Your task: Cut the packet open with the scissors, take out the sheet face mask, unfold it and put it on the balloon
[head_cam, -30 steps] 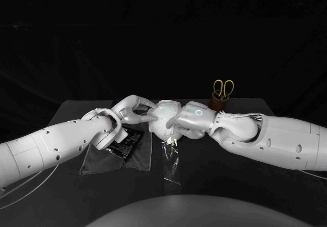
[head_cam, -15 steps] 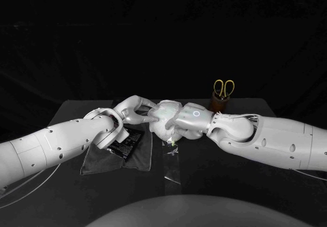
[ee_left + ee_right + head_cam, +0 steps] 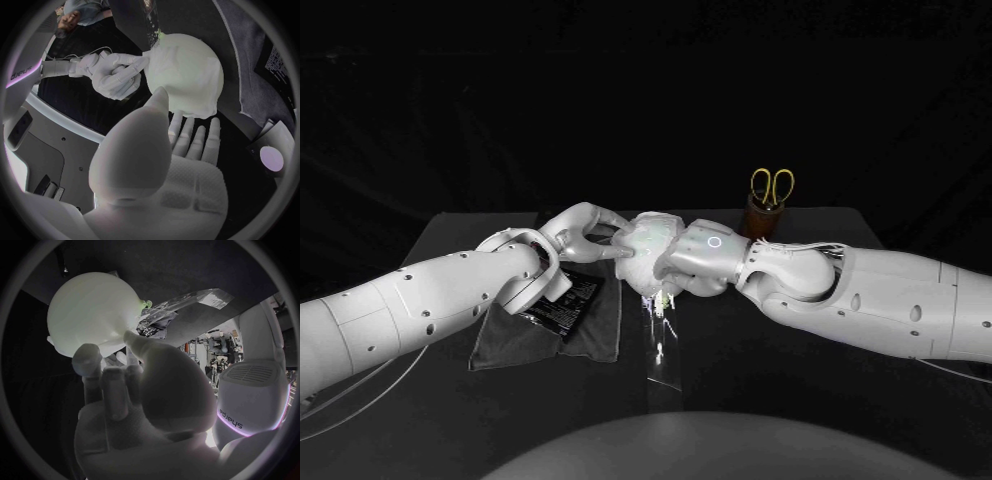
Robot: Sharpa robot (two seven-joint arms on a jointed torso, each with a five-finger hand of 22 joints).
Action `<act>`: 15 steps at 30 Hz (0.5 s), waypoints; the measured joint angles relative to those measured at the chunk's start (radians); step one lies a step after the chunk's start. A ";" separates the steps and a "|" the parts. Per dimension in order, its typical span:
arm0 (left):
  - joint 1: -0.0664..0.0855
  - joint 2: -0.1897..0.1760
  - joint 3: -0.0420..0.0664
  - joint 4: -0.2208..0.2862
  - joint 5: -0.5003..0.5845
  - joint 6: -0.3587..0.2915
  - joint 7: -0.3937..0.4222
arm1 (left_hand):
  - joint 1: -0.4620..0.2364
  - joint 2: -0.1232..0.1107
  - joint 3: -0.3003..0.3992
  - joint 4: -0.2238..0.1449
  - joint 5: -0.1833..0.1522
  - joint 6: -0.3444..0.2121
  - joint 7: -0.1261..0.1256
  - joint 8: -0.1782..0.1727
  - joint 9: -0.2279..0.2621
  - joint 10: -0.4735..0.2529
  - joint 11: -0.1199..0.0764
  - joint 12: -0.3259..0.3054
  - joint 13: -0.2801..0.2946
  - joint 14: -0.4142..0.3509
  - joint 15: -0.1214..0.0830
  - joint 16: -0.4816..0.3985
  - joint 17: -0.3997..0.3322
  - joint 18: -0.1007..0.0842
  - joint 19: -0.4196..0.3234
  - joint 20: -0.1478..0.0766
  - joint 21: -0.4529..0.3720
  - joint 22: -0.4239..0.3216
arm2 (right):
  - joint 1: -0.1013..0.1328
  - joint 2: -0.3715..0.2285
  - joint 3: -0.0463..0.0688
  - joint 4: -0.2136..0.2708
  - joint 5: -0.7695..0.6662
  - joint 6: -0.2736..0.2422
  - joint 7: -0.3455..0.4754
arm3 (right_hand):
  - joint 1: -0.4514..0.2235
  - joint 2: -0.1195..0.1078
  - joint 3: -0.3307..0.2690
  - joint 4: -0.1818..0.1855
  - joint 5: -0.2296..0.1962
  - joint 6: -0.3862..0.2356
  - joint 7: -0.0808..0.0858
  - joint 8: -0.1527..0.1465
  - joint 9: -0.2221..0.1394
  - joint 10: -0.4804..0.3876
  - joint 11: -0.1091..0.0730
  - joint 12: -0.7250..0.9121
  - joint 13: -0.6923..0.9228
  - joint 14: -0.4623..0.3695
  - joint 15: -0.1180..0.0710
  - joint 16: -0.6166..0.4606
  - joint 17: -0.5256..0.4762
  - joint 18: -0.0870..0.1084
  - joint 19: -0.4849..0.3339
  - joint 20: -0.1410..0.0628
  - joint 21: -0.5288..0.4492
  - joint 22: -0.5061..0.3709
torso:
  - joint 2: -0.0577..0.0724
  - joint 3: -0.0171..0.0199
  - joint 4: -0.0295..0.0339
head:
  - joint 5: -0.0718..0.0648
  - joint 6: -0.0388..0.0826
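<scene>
Balloon (image 3: 94,310), pale and round, is held just above the middle of a black table (image 3: 790,360), between the robot's two silver hands. A wrinkled white sheet face mask (image 3: 187,75) is draped over its upper side, with one edge hanging loose below the curve. The balloon's knot (image 3: 145,304) points down toward the tabletop.

The right hand (image 3: 697,262) grips the balloon from the side, fingers curled against its upper right side and thumb reaching toward the knot. The left hand (image 3: 581,232) holds nothing; its fingers are spread apart, and the tips touch the masked face of the balloon from the other side.

Directly beneath the balloon, a strip of clear film (image 3: 662,350) lies flat on the table. Beside it, on the robot's left, the dark packet (image 3: 568,300) rests on a grey cloth (image 3: 516,345), partly under the left wrist.

At the far edge of the table, on the right, the yellow-handled scissors (image 3: 773,185) stand handles up in a brown holder (image 3: 762,216), well apart from both hands. Behind the table the room is black.
</scene>
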 measured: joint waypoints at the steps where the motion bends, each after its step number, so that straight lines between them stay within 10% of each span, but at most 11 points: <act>1: 0.000 0.000 0.000 0.000 0.000 0.001 0.000 | 0.000 0.000 0.000 0.000 0.000 0.000 0.000 0.000 0.000 0.000 0.000 0.000 0.000 0.000 0.000 0.000 0.000 0.000 0.000 0.000 0.000 0.000 | 0.000 -0.001 0.000 0.001 0.002 -0.009 0.000 | -0.007 0.007 -0.002 0.004 0.000 0.003 0.000 0.006 0.003 0.000 0.000 0.004 0.000 0.000 0.000 0.000 0.000 0.000 0.007 0.000 0.007 0.003 | 0.000 0.0000 0.0000 | 0.000 0.000; 15: 0.000 0.001 0.000 -0.001 0.000 0.005 -0.004 | 0.000 0.000 0.000 0.000 0.000 -0.007 0.000 0.000 -0.001 -0.004 0.004 0.000 0.000 0.000 0.000 -0.004 0.000 0.000 0.000 0.000 0.000 0.000 | 0.000 -0.003 0.000 0.010 0.021 -0.090 0.000 | -0.029 0.028 0.005 0.024 0.000 0.003 -0.012 0.038 0.030 -0.003 -0.003 0.017 0.000 0.000 0.000 -0.002 0.000 -0.001 0.023 0.002 0.022 0.018 | 0.000 -0.0005 0.0006 | -0.003 0.000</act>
